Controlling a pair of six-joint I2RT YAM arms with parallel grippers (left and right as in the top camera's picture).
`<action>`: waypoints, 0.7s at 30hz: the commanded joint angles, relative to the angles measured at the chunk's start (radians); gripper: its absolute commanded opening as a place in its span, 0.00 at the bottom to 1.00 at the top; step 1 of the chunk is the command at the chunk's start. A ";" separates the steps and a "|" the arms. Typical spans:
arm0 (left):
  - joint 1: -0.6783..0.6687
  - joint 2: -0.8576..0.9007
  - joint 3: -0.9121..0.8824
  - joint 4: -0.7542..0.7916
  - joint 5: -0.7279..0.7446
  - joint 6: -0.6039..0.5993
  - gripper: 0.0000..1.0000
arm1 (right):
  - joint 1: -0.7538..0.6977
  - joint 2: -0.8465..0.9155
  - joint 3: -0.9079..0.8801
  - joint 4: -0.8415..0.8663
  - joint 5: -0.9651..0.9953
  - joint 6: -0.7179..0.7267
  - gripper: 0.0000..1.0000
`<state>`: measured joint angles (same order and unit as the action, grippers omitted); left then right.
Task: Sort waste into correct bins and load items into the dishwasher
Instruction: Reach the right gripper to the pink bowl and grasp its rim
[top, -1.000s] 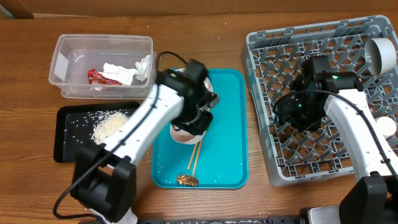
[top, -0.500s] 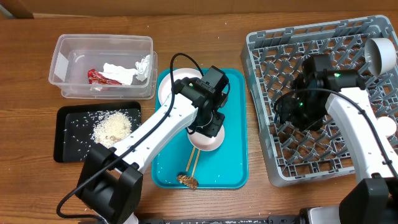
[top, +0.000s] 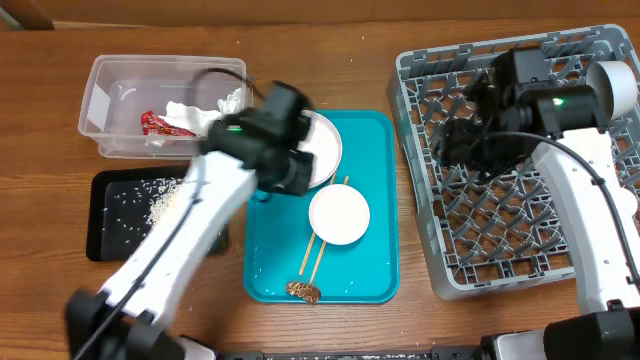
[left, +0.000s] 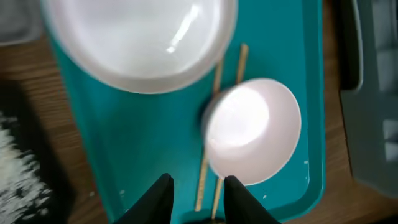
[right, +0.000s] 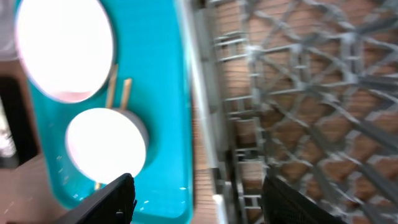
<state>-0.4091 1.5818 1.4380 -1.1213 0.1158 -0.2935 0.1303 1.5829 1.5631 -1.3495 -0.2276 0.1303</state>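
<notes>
A small white bowl (top: 339, 215) stands on the teal tray (top: 372, 150), lying over the chopsticks (top: 313, 257). My left gripper (top: 295, 172) is open and empty, hovering up-left of it beside the large white plate (top: 322, 148). In the left wrist view the gripper (left: 198, 190) frames the chopsticks, with the bowl (left: 252, 130) and plate (left: 137, 37) beyond. My right gripper (top: 450, 148) is open over the left part of the grey dish rack (top: 520, 230). In its wrist view the right gripper (right: 202, 199) straddles the rack's edge (right: 205, 124). A brown food scrap (top: 302, 291) lies at the tray's front.
The clear tub (top: 110, 95) at back left holds a red wrapper (top: 158, 124) and a white napkin (top: 200, 115). The black tray (top: 105, 225) in front of it holds rice (top: 165, 205). White dishes sit at the rack's back right corner (top: 612, 88) and right side (top: 625, 205).
My left gripper carried the small bowl rightward, let it go on the teal tray, opened and swung back up-left. My right gripper moved toward the rack's back left.
</notes>
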 joint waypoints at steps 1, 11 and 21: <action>0.094 -0.073 0.000 -0.017 -0.008 -0.064 0.37 | 0.058 -0.007 0.001 0.018 -0.055 0.000 0.68; 0.182 -0.081 0.000 -0.060 0.015 -0.074 0.52 | 0.237 0.049 -0.110 0.104 -0.040 0.086 0.68; 0.182 -0.080 0.000 -0.057 0.015 -0.074 0.58 | 0.352 0.154 -0.286 0.240 -0.040 0.156 0.64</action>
<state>-0.2272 1.4952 1.4380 -1.1812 0.1226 -0.3496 0.4625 1.7142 1.3098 -1.1374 -0.2634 0.2405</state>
